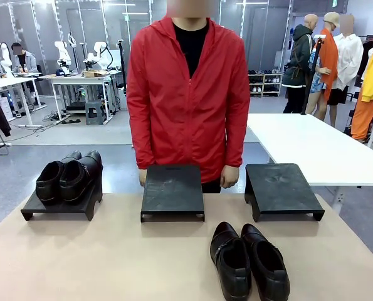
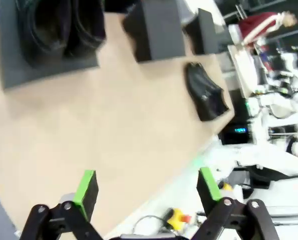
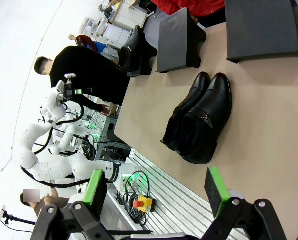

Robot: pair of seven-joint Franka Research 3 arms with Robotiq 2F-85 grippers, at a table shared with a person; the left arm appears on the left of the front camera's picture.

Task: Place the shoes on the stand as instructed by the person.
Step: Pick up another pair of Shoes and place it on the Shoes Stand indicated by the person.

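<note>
Three black stands are being shown in a row at the far side of the tan table [image 1: 111, 257]: L stand [image 1: 54, 207], mid stand [image 1: 172, 191], R stand [image 1: 280, 188]. One pair of shoes [image 1: 69, 177] is being carried on the L stand, the two side by side and touching. The second pair [image 1: 249, 262] is being left on the bare tabletop on the robot's side, in front of the gap btwn mid and R stands, toes toward the stands, the two shoes touching.

The person [image 1: 189, 94] in the red jacket is being seen standing behind the mid stand, w/ one hand [image 1: 141, 178] just beside its far-L corner and the other hand [image 1: 229, 178] just beside its far-R corner.

The L gripper [image 2: 147, 192] is being held above the table's near edge, green pads spread wide, nothing btwn them. The R gripper [image 3: 155, 192] is being held likewise, fingers wide apart and gripping nothing, w/ the second pair ahead of it.
</note>
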